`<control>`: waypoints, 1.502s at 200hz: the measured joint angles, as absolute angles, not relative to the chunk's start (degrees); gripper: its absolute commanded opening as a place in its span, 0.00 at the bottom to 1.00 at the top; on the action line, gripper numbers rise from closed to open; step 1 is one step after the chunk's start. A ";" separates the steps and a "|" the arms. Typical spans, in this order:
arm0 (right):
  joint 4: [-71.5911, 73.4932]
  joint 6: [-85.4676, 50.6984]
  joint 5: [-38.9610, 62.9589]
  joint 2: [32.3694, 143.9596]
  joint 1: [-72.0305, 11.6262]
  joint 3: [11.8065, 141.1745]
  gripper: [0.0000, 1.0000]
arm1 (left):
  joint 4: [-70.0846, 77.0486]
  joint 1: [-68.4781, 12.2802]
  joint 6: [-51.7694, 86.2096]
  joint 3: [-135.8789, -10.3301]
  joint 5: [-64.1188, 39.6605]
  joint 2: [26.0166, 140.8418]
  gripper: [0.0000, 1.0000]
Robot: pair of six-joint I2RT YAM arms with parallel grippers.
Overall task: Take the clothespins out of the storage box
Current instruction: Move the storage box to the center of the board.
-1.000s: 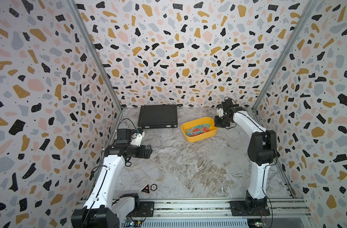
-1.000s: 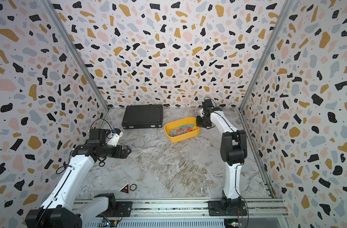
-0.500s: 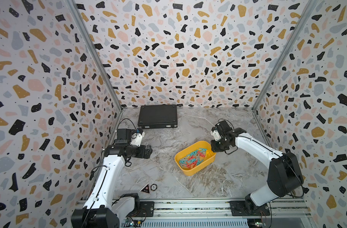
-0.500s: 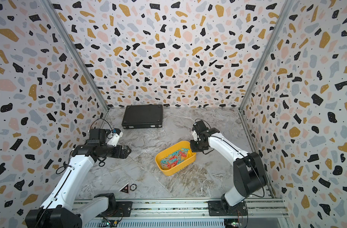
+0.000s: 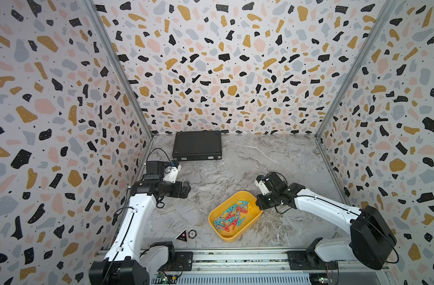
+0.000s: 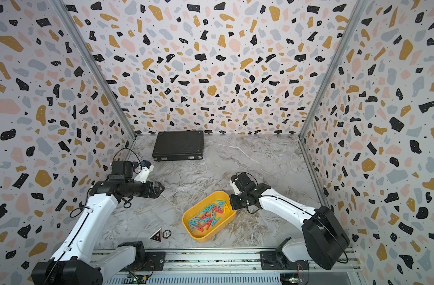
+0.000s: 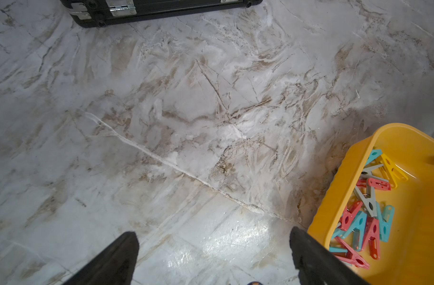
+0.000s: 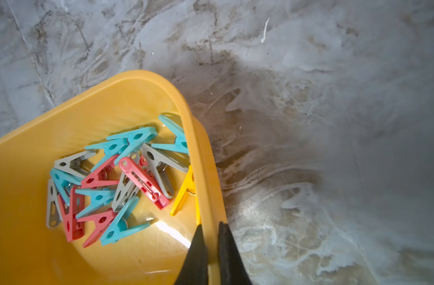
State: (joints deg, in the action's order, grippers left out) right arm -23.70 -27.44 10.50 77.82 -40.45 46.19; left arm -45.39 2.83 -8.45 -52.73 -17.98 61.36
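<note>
The storage box [image 5: 229, 238] is one low yellow tray near the front of the tabletop [image 5: 272, 158]. About fifteen clothespins [image 5: 232, 217] lie heaped inside: teal, red, grey and one yellow. The right end effector [image 8: 209, 228] pinches its rim. The left end effector [image 7: 213, 237] is spread wide, holding nothing.

Terrazzo-patterned walls [image 5: 235, 61], grey marble tabletop [image 5: 272, 160], aluminium corner posts [image 5: 119, 68]

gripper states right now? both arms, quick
Left gripper: open, empty.
Right gripper: shut on the box wall.
</note>
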 measured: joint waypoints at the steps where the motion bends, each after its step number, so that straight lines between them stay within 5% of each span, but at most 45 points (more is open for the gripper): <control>1: -23.59 -27.51 10.41 77.82 -40.51 46.15 0.00 | -45.39 2.83 -8.45 -52.73 -17.98 61.36 1.00; 56: -17.98 -30.83 5.85 79.83 -45.76 45.65 0.00 | -45.41 2.83 -8.93 -52.36 -19.03 61.34 1.00; 137: -18.63 -29.78 5.13 76.84 -49.54 45.65 0.49 | -45.43 2.83 -9.50 -52.14 -19.66 61.34 1.00; 201: -24.10 -24.95 6.09 66.15 -49.82 47.72 0.47 | -45.47 2.83 -9.89 -52.14 -21.06 61.32 1.00; 300: -26.06 -16.84 6.96 83.24 -60.42 56.10 0.48 | -45.36 2.81 -10.70 -51.35 -22.55 57.01 1.00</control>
State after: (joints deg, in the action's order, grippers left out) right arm -26.06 -16.84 6.96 83.24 -60.42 56.10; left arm -45.36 2.81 -10.70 -51.35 -22.55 57.01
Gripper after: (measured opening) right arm 0.478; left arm 0.997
